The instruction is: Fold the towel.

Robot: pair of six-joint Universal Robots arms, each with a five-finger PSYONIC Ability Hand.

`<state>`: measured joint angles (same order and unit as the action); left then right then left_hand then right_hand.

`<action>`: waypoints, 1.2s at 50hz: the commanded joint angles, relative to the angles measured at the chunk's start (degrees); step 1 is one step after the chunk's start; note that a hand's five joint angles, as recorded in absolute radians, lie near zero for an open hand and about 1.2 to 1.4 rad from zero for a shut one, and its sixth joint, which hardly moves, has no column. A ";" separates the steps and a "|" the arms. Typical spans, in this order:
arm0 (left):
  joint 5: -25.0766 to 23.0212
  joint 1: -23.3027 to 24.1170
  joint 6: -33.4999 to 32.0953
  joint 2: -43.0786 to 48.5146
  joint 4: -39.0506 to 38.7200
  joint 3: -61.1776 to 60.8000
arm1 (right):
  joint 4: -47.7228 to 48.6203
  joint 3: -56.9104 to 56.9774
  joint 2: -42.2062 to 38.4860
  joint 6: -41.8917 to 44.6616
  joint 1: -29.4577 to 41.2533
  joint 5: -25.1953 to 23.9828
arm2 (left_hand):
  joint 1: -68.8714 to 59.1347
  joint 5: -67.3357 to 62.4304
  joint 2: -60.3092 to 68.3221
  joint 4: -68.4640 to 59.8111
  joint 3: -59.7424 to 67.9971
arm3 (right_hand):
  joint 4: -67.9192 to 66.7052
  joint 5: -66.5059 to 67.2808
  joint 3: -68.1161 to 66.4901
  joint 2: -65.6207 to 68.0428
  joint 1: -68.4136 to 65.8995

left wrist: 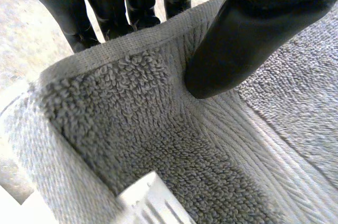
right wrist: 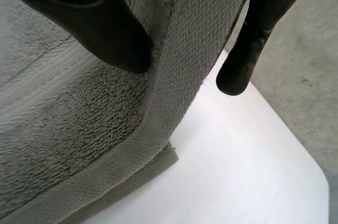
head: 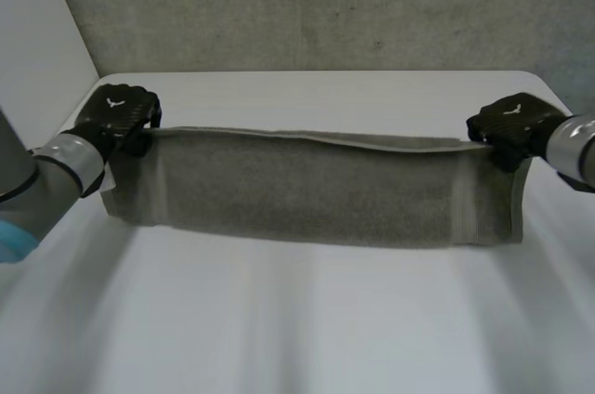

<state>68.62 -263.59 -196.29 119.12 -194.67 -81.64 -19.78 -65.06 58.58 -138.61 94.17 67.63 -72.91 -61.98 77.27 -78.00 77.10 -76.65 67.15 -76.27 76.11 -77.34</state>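
Pinching the grey towel (head: 307,190) at its two upper corners, thumb against fingers, the left hand (head: 119,115) and right hand (head: 513,124) hold it stretched across the white table (head: 297,320), its lower part resting there. A lengthwise fold seems underway. Next, both hands should carry the held edge evenly over and lay it down aligned.

No text, label or number is readable.

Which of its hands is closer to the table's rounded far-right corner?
Right. The right hand pinches the towel at the end beside that table corner. The left hand pinches the opposite end, far from it.
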 commanded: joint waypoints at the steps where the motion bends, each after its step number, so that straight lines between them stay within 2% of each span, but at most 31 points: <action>1: 0.46 0.80 0.11 11.29 0.87 12.79 | 6.15 3.89 -6.63 -0.70 2.07 1.54 | -7.09 -8.02 2.73 -2.00 2.90 | -3.35 2.85 -3.73 3.89 -2.66; 10: 0.46 2.38 0.11 19.92 1.22 22.57 | 11.42 9.41 -13.48 -3.77 3.56 5.23 | -5.59 -6.53 1.24 -0.51 1.41 | -3.35 2.85 -3.73 3.89 -2.66; 11: 0.54 2.64 0.11 21.05 1.13 23.79 | 11.43 9.42 -13.49 -3.77 3.56 5.24 | 4.07 3.13 -8.42 9.15 -8.25 | -3.35 2.85 -3.73 3.89 -2.66; 12: 0.55 2.99 0.11 22.02 1.13 24.76 | 11.51 10.29 -14.53 -3.86 3.73 5.24 | 21.15 20.22 -25.50 26.23 -25.33 | 8.41 -8.91 8.03 -7.88 9.11; 13: 0.55 3.00 0.11 22.03 1.13 24.77 | 11.60 11.17 -15.41 -3.95 3.91 5.24 | 21.32 20.39 -25.67 26.40 -25.50 | 30.68 -31.18 30.30 -30.15 31.37; 14: 0.89 3.17 0.11 22.73 1.13 25.47 | 11.60 11.18 -15.42 -3.95 3.91 5.24 | 42.30 41.37 -46.66 47.38 -46.49 | 30.90 -31.40 30.52 -30.37 31.59; 15: 0.90 3.17 0.11 22.74 1.13 25.48 | 11.69 11.79 -16.12 -4.12 4.00 5.32 | 42.51 41.58 -46.87 47.59 -46.70 | 56.38 -56.88 56.00 -55.85 57.08; 16: 1.68 3.26 0.11 23.26 1.13 25.91 | 11.69 12.41 -16.82 -4.39 4.00 5.50 | 60.50 59.57 -64.85 65.58 -64.68 | 66.65 -67.15 66.27 -66.11 67.34; 20: 5.02 3.70 0.03 22.92 0.60 26.27 | 11.69 12.94 -17.09 -5.80 4.09 6.20 | 62.20 61.26 -66.55 67.28 -66.38 | 66.65 -67.15 66.27 -66.11 67.34; 25: 6.26 3.79 0.03 21.60 0.60 26.18 | 11.87 12.06 -15.25 -9.84 4.09 7.61 | 62.20 61.26 -66.55 67.28 -66.38 | 66.65 -67.15 66.27 -66.11 67.34; 33: 6.70 3.61 0.38 15.02 1.66 21.01 | 12.13 1.60 -5.14 -13.71 3.47 7.26 | 62.03 61.10 -66.38 67.11 -66.21 | 66.65 -67.15 66.27 -66.11 67.34; 35: 6.70 3.44 0.47 13.00 1.75 18.38 | 12.30 -5.13 -0.24 -13.27 3.21 6.82 | 61.86 60.93 -66.21 66.94 -66.04 | 66.65 -67.15 66.27 -66.11 67.34; 40: 5.91 3.00 0.29 7.37 1.40 10.03 | 11.96 -14.10 3.64 -11.78 3.12 4.98 | 61.69 60.76 -66.04 66.77 -65.88 | 66.65 -67.15 66.27 -66.11 67.34; 46: 5.73 2.91 0.29 3.23 0.78 3.43 | 13.01 -20.46 3.47 -7.29 3.03 4.53 | 61.69 60.76 -66.04 66.77 -65.88 | 66.65 -67.15 66.27 -66.11 67.34; 49: 5.82 3.00 0.29 2.70 0.34 1.93 | 14.59 -23.18 2.24 -4.04 1.45 4.71 | 61.69 60.76 -66.04 66.77 -65.88 | 62.19 -62.69 61.81 -61.66 62.88; 51: 5.73 3.00 0.29 2.52 0.25 1.49 | 17.83 -24.50 -0.47 -1.50 -0.82 4.97 | 61.69 60.76 -66.04 66.77 -65.88 | 53.84 -54.34 53.46 -53.30 54.53; 52: 5.73 3.08 0.29 2.52 0.25 1.22 | 17.84 -24.50 -0.48 -1.49 -0.83 4.97 | 61.69 60.76 -66.04 66.77 -65.88 | 53.78 -54.28 53.40 -53.25 54.47; 54: 5.82 3.08 0.38 2.52 0.17 1.13 | 20.82 -24.68 -2.41 -0.26 -1.88 5.32 | 61.69 60.76 -66.04 66.77 -65.88 | 42.07 -42.56 41.69 -41.53 42.76; 55: 5.82 3.08 0.38 2.61 0.16 1.04 | 20.83 -24.68 -2.42 -0.26 -1.89 5.32 | 61.69 60.76 -66.04 66.77 -65.88 | 42.01 -42.50 41.63 -41.47 42.70; 56: 5.82 3.08 0.38 2.61 0.16 1.04 | 21.61 -24.24 -2.94 0.18 -2.06 5.50 | 61.69 60.76 -66.04 66.77 -65.88 | 31.85 -32.35 31.47 -31.31 32.54; 57: 5.82 3.08 0.38 2.70 0.16 0.95 | 21.62 -24.24 -2.94 0.18 -2.06 5.50 | 61.69 60.76 -66.04 66.77 -65.88 | 31.75 -32.24 31.37 -31.21 32.44; 59: 5.82 3.08 0.38 2.70 0.16 0.69 | 22.15 -23.89 -2.95 0.88 -4.42 5.50 | 61.69 60.76 -66.04 66.77 -65.88 | -3.18 2.69 -3.56 3.72 -2.49; 60: 5.82 3.08 0.38 2.70 0.08 0.60 | 22.15 -23.89 -2.94 0.88 -4.44 5.50 | 61.69 60.76 -66.04 66.77 -65.88 | -3.35 2.85 -3.73 3.88 -2.66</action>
<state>74.40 -260.53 -195.94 121.51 -194.49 -80.84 0.44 -89.75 56.73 -138.89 92.46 72.75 -14.58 -3.18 14.35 -14.96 14.53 -55.16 44.39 -53.81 55.31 -54.01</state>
